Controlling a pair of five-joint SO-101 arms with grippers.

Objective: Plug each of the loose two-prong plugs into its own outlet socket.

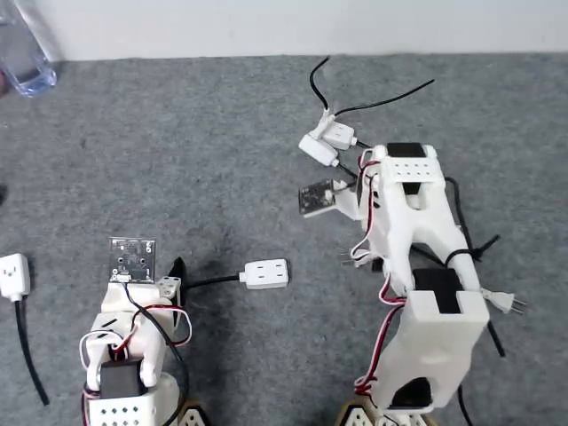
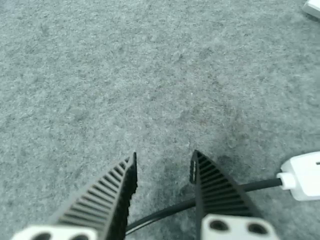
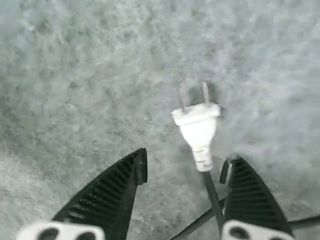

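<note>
The right gripper (image 3: pixel 186 156), half open and empty, has the two-prong plug (image 3: pixel 198 125) lying just ahead, lengthwise between its jaws (prongs pointing away).

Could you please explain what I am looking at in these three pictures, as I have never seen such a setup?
These are two small robot arms, a left arm and a right arm, on a grey mat. One picture looks down from above; the other two come from a camera on each arm's wrist. The left claw is open and holds nothing; a black cable runs under it to a socket. The right claw is open too, with a plug lying just ahead, not gripped. A second socket and a second plug also lie there.
</note>
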